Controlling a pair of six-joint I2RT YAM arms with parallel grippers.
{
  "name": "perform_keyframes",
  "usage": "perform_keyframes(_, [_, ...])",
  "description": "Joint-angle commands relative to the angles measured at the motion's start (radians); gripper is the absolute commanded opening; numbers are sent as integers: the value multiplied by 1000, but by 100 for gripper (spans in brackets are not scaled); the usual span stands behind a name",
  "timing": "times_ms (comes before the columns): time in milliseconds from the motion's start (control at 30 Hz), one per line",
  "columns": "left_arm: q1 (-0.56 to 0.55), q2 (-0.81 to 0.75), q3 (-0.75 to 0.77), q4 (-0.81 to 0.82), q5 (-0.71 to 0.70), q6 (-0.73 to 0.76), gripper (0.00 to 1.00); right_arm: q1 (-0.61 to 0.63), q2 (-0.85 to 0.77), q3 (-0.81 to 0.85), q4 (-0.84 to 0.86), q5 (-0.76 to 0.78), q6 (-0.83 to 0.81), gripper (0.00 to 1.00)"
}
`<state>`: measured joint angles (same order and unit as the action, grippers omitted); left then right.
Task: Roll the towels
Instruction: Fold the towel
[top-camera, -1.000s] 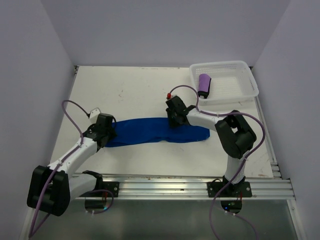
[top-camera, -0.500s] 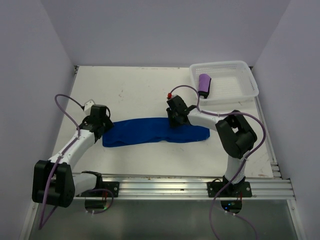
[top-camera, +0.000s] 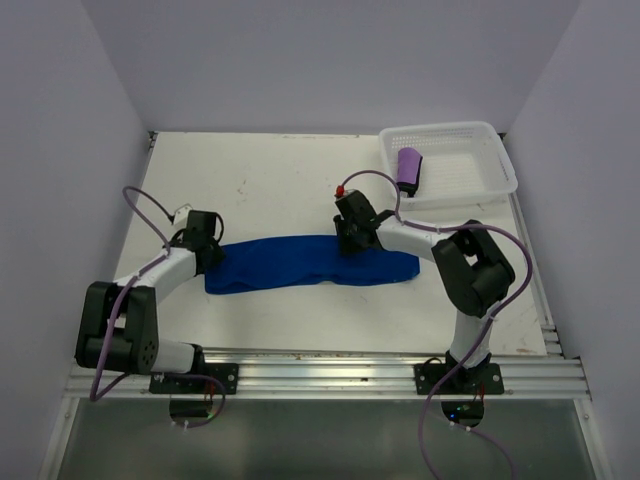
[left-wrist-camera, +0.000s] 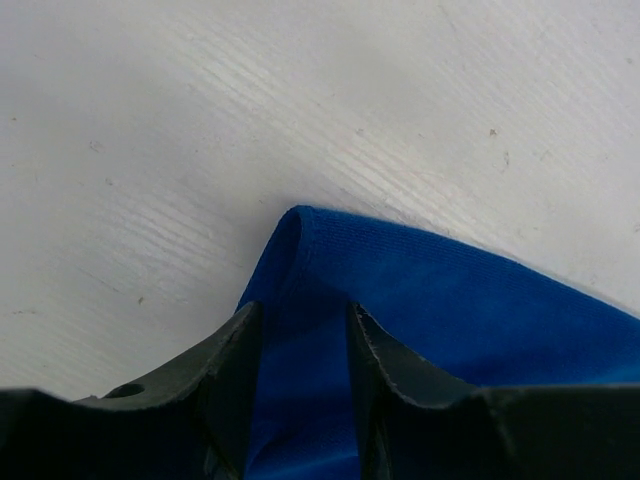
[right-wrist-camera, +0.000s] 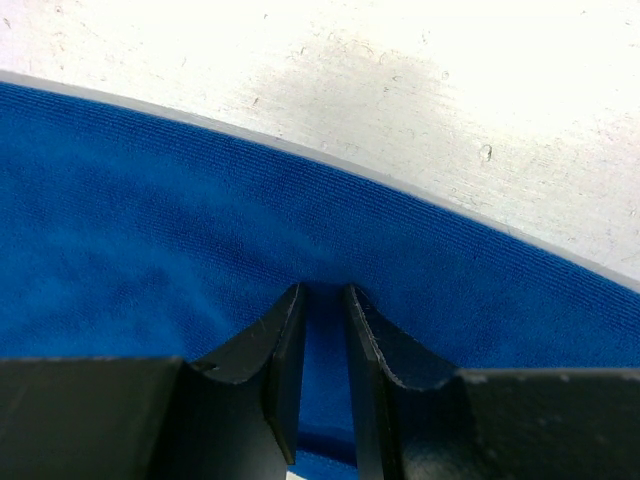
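The blue towel (top-camera: 310, 262) is lying stretched along the desk (top-camera: 270, 185) — left jaws still open over its left end, right jaws nearly closed over its middle — the purple towel (top-camera: 408, 166) is sitting in the mesh basket (top-camera: 470, 170).

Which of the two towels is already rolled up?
The dark purple towel, a compact roll in the white basket; the blue towel lies stretched out on the table.
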<state>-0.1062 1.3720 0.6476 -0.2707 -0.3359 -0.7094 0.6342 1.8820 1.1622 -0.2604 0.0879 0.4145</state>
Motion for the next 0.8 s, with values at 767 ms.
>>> perform_keyframes(767, [56, 73, 81, 107, -41, 19, 11, -30, 72, -55, -49, 13, -43, 26])
